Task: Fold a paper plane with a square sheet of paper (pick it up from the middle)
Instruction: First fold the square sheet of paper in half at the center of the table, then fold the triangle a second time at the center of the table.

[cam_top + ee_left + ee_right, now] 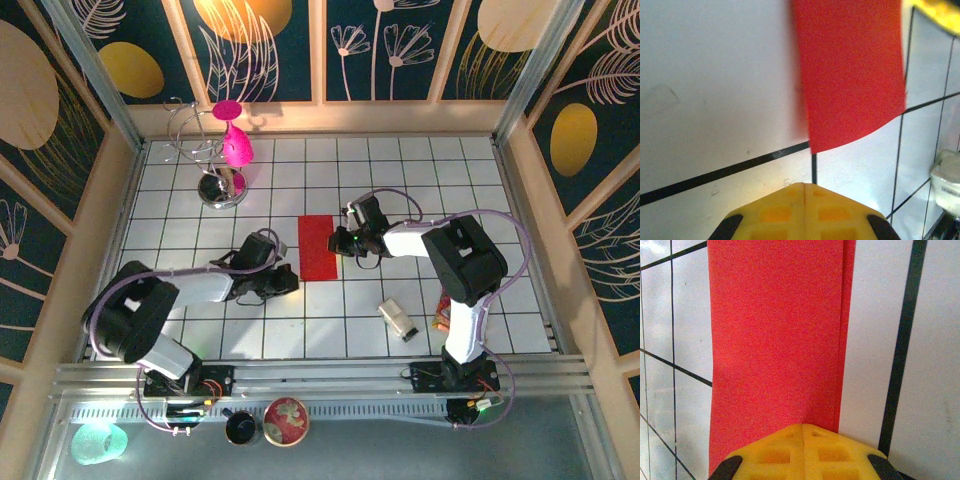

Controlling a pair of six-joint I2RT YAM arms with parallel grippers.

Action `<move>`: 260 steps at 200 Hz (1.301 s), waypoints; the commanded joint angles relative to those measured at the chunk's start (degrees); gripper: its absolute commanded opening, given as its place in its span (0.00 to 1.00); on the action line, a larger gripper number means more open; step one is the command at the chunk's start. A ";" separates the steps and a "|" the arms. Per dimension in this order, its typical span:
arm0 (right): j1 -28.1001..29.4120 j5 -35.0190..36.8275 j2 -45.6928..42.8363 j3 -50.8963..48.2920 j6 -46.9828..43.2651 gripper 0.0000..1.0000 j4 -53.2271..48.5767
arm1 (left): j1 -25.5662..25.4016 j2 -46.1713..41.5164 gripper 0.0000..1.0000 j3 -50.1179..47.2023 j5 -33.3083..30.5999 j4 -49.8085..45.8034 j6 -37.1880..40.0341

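Note:
The square sheet of paper (318, 247) is bright red and lies folded into a narrow two-layer rectangle on the white tiles at mid-table. In the right wrist view the red sheet (775, 335) shows its doubled long edge on the right. My right gripper (337, 242) is shut, and its tip (804, 426) rests on the sheet near that edge. My left gripper (291, 281) is shut with nothing in it. Its tip (805, 184) sits on bare tile just short of the sheet's near corner (850, 75), which curls up slightly. The paper plane is out of view.
A magenta goblet (236, 140) and a wire stand on a chrome base (218, 188) stand at the back left. A small white box (398, 318) lies to the front right, also at the right edge of the left wrist view (947, 180). Wooden walls enclose the tiled floor.

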 commanded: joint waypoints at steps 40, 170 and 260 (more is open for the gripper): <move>0.33 4.69 0.74 4.61 -0.51 0.14 -16.51 | 1.48 -0.25 0.10 6.21 -5.60 8.37 -3.36; -3.17 0.62 -25.43 -12.85 13.37 0.48 -3.21 | 2.34 11.79 0.32 11.56 -1.94 15.96 -6.63; -0.93 -6.68 -20.94 -16.55 18.49 0.48 2.14 | 4.18 16.44 0.34 10.66 -0.17 22.36 -11.08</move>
